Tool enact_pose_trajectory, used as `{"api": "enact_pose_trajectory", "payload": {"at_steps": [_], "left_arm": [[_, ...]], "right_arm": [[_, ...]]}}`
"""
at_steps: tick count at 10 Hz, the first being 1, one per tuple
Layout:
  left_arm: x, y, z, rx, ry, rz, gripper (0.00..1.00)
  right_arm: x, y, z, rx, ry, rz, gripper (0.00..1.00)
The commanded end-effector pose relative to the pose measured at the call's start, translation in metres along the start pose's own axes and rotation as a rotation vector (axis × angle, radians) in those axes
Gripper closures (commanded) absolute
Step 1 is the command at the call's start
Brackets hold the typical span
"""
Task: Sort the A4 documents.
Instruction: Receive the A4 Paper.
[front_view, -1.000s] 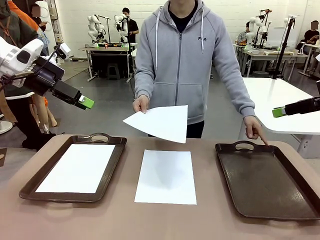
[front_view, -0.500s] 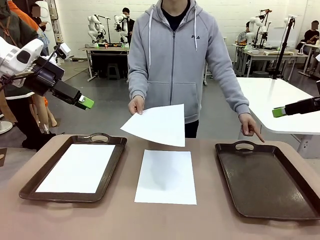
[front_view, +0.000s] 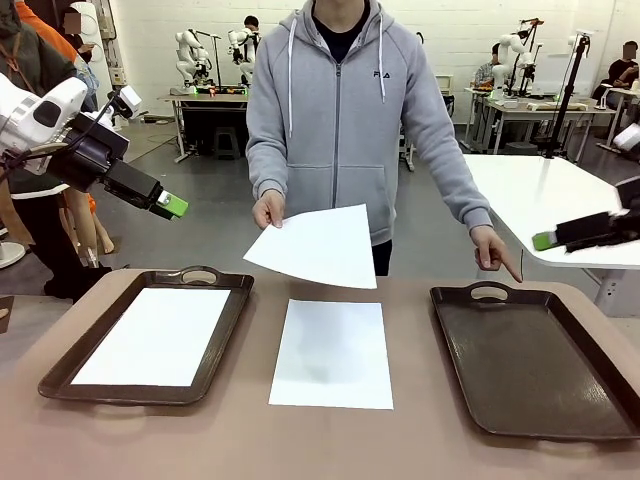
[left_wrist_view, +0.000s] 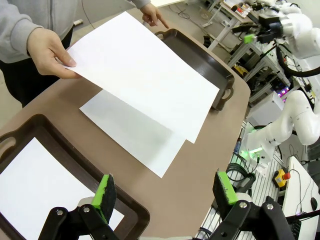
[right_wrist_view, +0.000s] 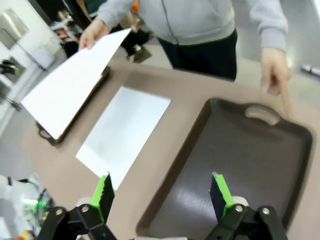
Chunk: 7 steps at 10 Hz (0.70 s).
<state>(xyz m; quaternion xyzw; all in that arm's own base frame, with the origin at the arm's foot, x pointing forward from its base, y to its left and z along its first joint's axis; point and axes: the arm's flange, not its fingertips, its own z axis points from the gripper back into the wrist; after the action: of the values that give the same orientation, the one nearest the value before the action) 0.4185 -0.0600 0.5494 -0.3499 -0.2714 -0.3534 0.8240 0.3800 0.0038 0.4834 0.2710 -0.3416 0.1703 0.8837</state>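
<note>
A flat sheet (front_view: 331, 353) lies on the table (front_view: 300, 445). The left tray (front_view: 228, 330) at nine o'clock holds a second sheet (front_view: 155, 335). At twelve o'clock a hand (front_view: 268, 210) holds a third sheet (front_view: 318, 245) over the flat one, in our way. Our left gripper (left_wrist_view: 165, 182) and right gripper (right_wrist_view: 161, 189) gape wide, holding nothing.

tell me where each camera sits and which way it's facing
Front: fixed between the arms, facing across the table at the person; left tool and right tool, both open, at the edges.
Left wrist: on the left arm, looking down past its pads at the left tray and held sheet.
Right wrist: on the right arm, looking down at the right tray and pointing hand.
All share the loose sheet.
</note>
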Motion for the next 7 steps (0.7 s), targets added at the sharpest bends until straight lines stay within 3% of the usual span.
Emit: {"api": "enact_pose_trajectory", "payload": {"at_steps": [1,3,7], "left_arm": [[0.0,0.0,0.001,-0.001,0.009,-0.005,0.0],[0.0,0.0,0.001,-0.001,0.009,-0.005,0.0],[0.0,0.0,0.001,-0.001,0.009,-0.005,0.0]], "right_arm": [[0.012,-0.003,-0.071,0.086,0.096,-0.125,0.0],[0.017,0.012,-0.107,0.198,0.119,-0.18,0.0],[0.049,0.03,-0.175,0.632,0.091,-0.486,0.0]]}}
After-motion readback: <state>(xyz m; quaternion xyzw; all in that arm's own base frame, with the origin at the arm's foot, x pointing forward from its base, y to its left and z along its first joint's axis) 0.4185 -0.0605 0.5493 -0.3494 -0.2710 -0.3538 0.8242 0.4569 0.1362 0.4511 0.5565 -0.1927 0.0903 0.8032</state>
